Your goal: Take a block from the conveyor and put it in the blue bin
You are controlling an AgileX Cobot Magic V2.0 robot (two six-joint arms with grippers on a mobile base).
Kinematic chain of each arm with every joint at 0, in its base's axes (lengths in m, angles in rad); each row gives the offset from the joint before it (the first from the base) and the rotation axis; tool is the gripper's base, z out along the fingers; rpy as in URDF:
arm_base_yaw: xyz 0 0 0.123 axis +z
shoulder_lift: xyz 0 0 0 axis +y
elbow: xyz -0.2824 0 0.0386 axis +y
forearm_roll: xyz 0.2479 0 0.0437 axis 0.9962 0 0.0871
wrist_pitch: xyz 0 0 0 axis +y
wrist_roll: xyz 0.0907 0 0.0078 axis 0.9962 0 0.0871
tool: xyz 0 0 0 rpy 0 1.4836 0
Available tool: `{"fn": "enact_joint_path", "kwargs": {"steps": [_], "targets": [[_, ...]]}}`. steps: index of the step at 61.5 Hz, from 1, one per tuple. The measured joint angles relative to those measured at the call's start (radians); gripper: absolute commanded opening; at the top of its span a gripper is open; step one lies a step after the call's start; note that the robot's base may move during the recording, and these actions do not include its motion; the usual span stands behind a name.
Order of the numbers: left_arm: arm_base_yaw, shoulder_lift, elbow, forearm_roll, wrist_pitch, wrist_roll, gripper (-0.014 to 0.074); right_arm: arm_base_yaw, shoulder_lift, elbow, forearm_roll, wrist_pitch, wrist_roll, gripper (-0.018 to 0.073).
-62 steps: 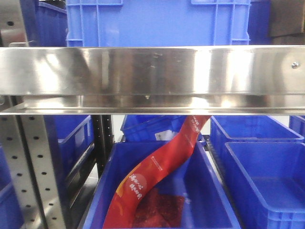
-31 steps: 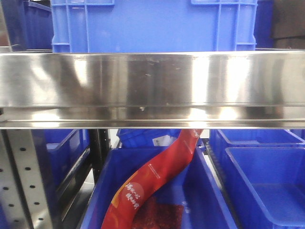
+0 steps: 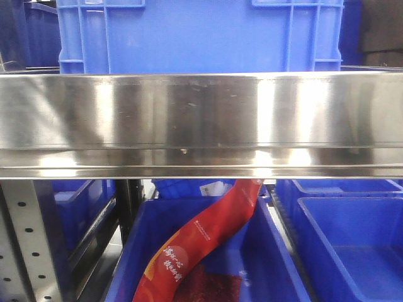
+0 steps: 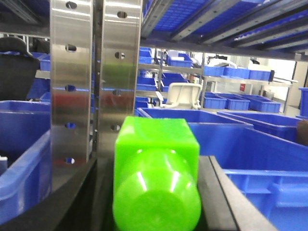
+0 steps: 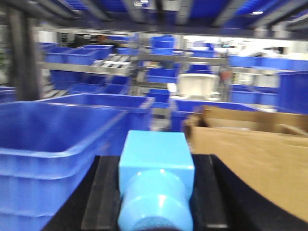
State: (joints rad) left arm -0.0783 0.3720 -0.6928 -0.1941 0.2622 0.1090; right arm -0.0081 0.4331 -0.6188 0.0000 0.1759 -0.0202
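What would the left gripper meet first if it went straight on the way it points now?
Probably the perforated steel upright beyond the green block in the left gripper; a blue bin stands behind. Depth is unclear.

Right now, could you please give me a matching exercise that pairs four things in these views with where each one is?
Things:
1. green block
2. light blue block
3. red packet
4. cardboard box

Places:
A. held in the right gripper
B. leaning in a blue bin under the steel shelf
C. held in the left gripper
D. right side of the right wrist view

Pairs: 1-C, 2-A, 3-B, 4-D
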Motion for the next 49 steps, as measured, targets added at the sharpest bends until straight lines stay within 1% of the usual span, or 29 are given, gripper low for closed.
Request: {"fn": "enact_joint_path", "kwargs": {"steps": [4,10,13,19,25,32,41,49], "targets": [[0.0,0.0,0.0,0.0,-0.002,0.0,-0.0111,0.033,0.021,0.0,0.0,-0.004,0.0,-0.0162],[0.0,0.0,0.0,0.0,-0.006,0.0,-0.0111,0.063,0.057,0.0,0.0,-0.015,0.0,-0.0162],[-0.007,0.0,0.0,0.0,-0.007,0.0,-0.0111,0.077,0.08,0.0,0.0,-0.029,0.0,-0.0162],[-0.042,0.023,-0.015,-0.009,0.0,0.0,-0.0111,0.106,0.128,-0.022,0.0,-0.04,0.0,-0.0162],[-0.105,0.09,-0.065,-0.01,0.028,0.0,-0.0111,0.143,0.194,-0.076,0.0,-0.042,0.0,-0.0162],[-0.187,0.216,-0.151,0.012,0.037,0.0,-0.0111,0.181,0.282,-0.164,0.0,-0.049,0.0,-0.0162],[-0.3,0.431,-0.28,0.034,0.029,0.0,-0.0111,0.224,0.417,-0.278,0.034,-0.056,0.0,-0.0162],[-0.372,0.625,-0.417,0.041,-0.01,0.0,-0.0111,0.267,0.553,-0.387,0.055,-0.057,0.0,-0.0162]]}}
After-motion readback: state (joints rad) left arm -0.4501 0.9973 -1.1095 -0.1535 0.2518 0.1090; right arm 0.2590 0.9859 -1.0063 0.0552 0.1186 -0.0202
